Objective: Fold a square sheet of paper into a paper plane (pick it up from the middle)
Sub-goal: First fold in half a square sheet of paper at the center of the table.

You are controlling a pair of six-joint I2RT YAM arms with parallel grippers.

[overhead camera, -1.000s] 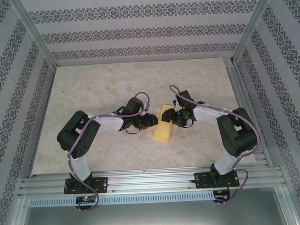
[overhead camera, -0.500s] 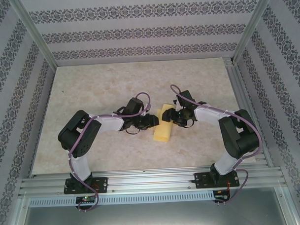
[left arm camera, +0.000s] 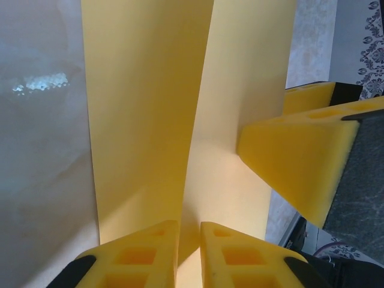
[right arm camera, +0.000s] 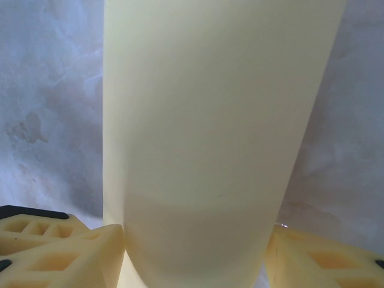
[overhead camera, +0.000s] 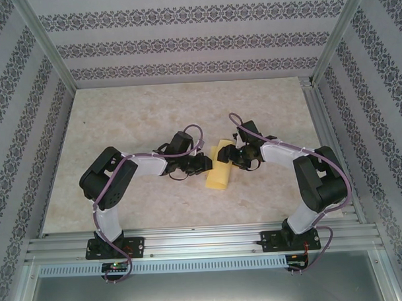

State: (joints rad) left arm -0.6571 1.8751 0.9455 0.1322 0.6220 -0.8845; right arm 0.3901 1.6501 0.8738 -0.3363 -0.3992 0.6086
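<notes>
While both arms meet at mid-counter (overhead camera: pixel 134 120), the square sheet of paper (overhead camera: pixel 218 171) sits btwn them, pale yellow, doubled over into a long narrow strip rather than lying flat. L gripper (overhead camera: pixel 203 163) comes in from the left side. In its wrist view the L gripper (left arm camera: pixel 189 231) has both foam pads pressed nearly together, a gap still open between them over the edge of the paper where the folded-over layer lies on the lower one. R gripper (overhead camera: pixel 234 156) reaches in from the right. In its own wrist view the R gripper (right arm camera: pixel 195 240) stands part-spread w/ the paper bowed up btwn the pads, one pad at each side edge, so it seems to brace the sheet across its width.

Progress, as a judgement: early. A first centre fold looks under way, not pressed flat. No nose corners, no wings, no dart shape yet; most folding is left.
</notes>
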